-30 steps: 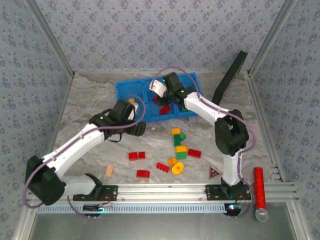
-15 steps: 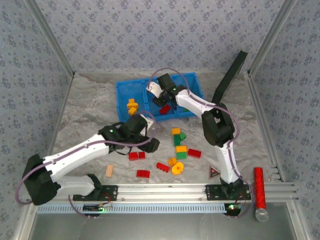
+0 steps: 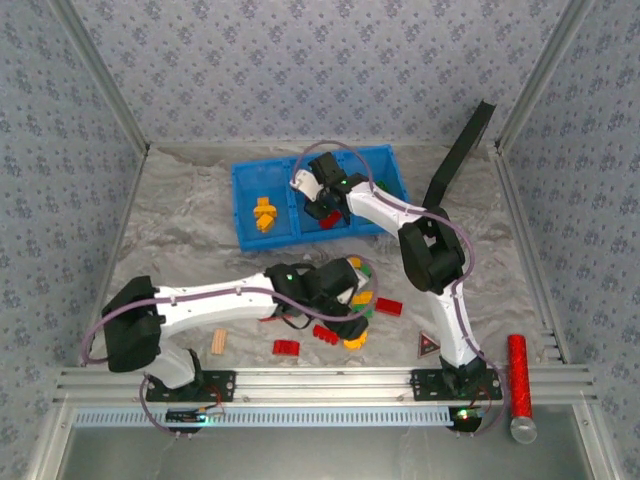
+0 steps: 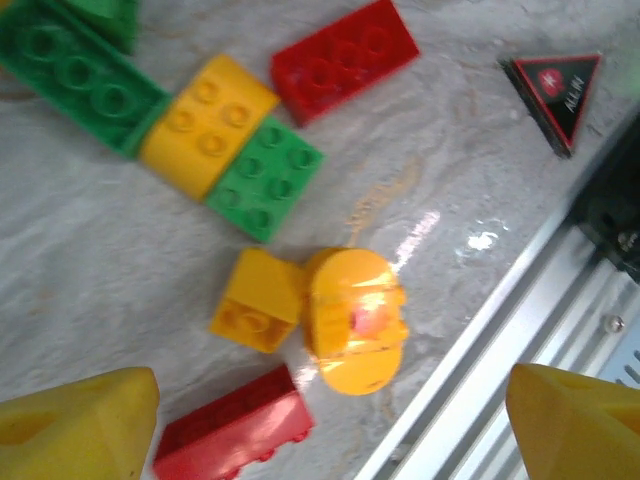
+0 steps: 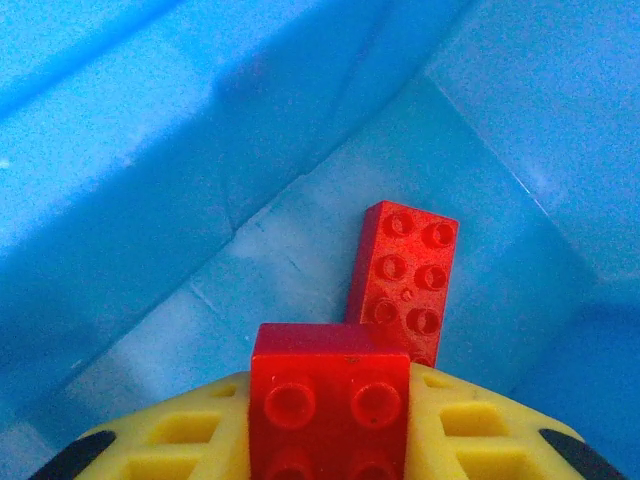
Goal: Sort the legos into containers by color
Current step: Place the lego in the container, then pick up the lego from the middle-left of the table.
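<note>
Your right gripper point(image 5: 330, 440) pinched a red brick point(image 5: 330, 395) inside the blue bin point(image 5: 150, 150) (a second red brick point(image 5: 405, 280) lay just ahead of it). Your left gripper point(image 4: 328, 415) stood spread wide, a yellow ring point(image 4: 355, 320) just ahead.

Top camera looks down — left wrist closely shares loose legos point(image 3: 388, 307) point(image 4: 345, 60).

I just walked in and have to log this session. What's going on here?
Two robot arms are sorting bricks by color into a blue bin. The right end effector holds a red brick over the middle compartment, where a second red brick lies. The left end effector hangs open above the bricks left on the table, with a yellow gear-like piece right below it. Yellow bricks sit in the bin's left compartment.
</note>
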`<action>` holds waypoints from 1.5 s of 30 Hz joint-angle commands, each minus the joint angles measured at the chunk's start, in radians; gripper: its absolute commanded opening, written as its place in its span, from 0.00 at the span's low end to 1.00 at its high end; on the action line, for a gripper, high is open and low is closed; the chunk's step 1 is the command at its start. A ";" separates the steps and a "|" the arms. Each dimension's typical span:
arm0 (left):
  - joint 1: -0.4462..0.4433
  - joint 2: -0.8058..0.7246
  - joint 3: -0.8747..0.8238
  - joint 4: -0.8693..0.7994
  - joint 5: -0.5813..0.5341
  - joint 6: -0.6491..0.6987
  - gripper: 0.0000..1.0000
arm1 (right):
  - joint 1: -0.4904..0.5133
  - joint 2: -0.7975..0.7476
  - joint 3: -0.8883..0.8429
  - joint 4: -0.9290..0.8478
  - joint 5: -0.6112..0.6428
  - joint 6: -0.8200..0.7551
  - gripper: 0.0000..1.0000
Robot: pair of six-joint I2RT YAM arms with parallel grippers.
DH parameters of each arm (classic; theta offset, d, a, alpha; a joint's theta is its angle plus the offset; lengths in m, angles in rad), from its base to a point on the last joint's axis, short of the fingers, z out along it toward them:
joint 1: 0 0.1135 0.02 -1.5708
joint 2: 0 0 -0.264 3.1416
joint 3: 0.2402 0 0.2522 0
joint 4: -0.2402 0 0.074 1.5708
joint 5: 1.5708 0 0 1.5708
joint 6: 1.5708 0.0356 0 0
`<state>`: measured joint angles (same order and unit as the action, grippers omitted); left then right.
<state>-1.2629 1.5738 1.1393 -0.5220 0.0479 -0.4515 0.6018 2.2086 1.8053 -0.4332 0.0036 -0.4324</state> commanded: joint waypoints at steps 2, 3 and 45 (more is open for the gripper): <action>-0.055 0.055 0.074 -0.005 0.011 -0.060 0.89 | 0.001 -0.004 0.004 -0.011 0.019 0.010 0.44; -0.066 0.066 0.085 -0.015 0.009 -0.070 0.89 | 0.001 -0.008 0.000 -0.009 0.018 0.010 0.45; -0.147 0.336 0.201 -0.200 -0.144 -0.253 0.79 | -0.060 -0.179 -0.144 -0.010 0.056 0.066 0.63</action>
<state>-1.4075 1.8973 1.3201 -0.6777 -0.0975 -0.6819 0.5663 2.0682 1.6794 -0.4080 0.0238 -0.3946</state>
